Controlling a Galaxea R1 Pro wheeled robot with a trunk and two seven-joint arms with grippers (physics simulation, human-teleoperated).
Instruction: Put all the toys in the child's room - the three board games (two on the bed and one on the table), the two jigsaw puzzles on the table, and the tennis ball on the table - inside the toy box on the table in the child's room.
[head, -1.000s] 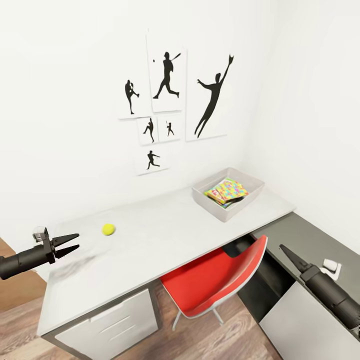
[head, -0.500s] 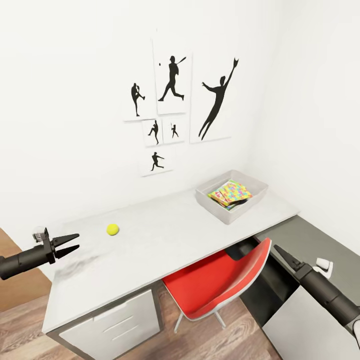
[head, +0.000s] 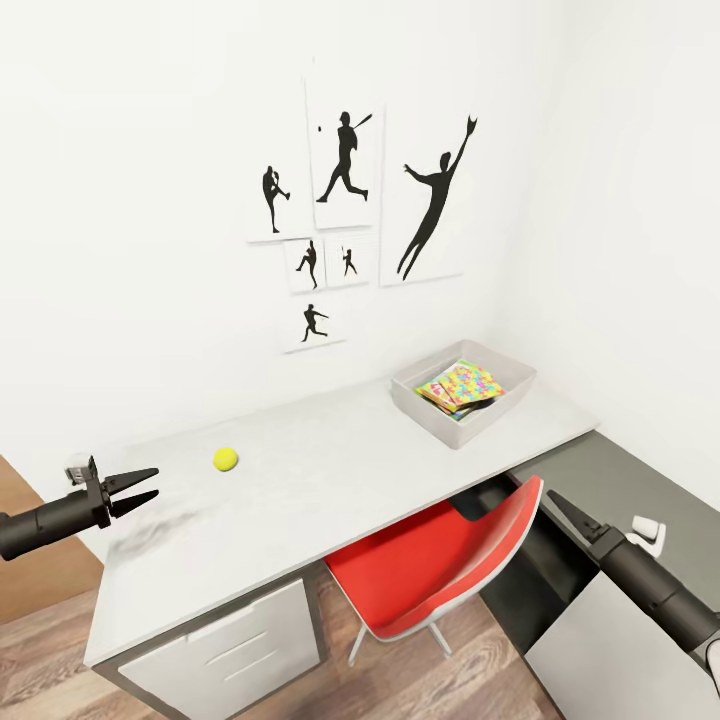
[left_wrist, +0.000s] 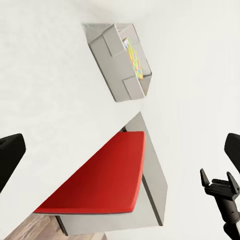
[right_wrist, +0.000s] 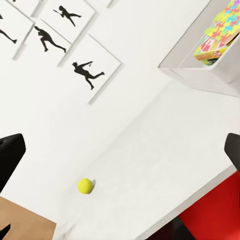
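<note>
The tennis ball lies on the pale grey table, towards its left end, and appears again in the right wrist view. At the table's right end stands the toy box with a bright jigsaw puzzle on top inside it. Under the puzzle, the edge of a printed game box peeks out. My left gripper hangs open and empty, a short way left of the ball. My right gripper is open and empty by the red chair. The bed is out of view.
A red chair is pushed under the table in front of the toy box. A lower dark-grey desk adjoins at the right. White drawers sit under the left end. Baseball silhouette pictures hang on the wall.
The head view shifted slightly a second ago, and the right arm shows lower and further left in the picture. Over the last half second nothing has moved.
</note>
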